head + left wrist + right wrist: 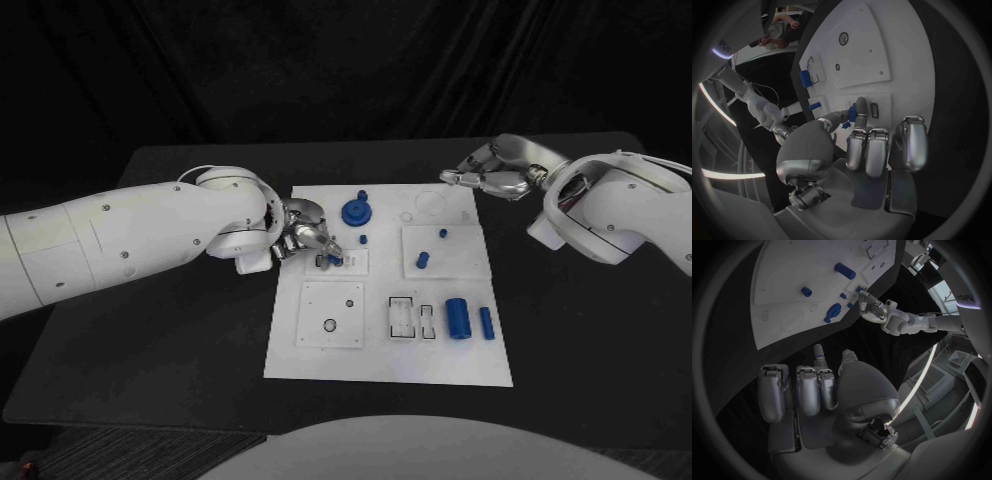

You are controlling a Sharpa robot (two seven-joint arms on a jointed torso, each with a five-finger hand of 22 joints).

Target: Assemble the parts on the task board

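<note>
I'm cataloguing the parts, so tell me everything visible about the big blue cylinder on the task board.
The big blue cylinder is a stubby, ribbed, plastic-looking piece lying on its side on the white task board, near its right edge. It sits between outlined rectangular slots and a slimmer blue peg. Neither robot hand touches it.

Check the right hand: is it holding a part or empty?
Empty. The right hand hovers beside the task board's far right corner, fingers curled in; the right wrist view shows nothing blue between its fingers.

Task board (389, 365) sits mid-frame on the table (159, 350). Left hand (306, 240) over its left edge (upper half), right hand (490, 170) just off its upper-right corner.
</note>
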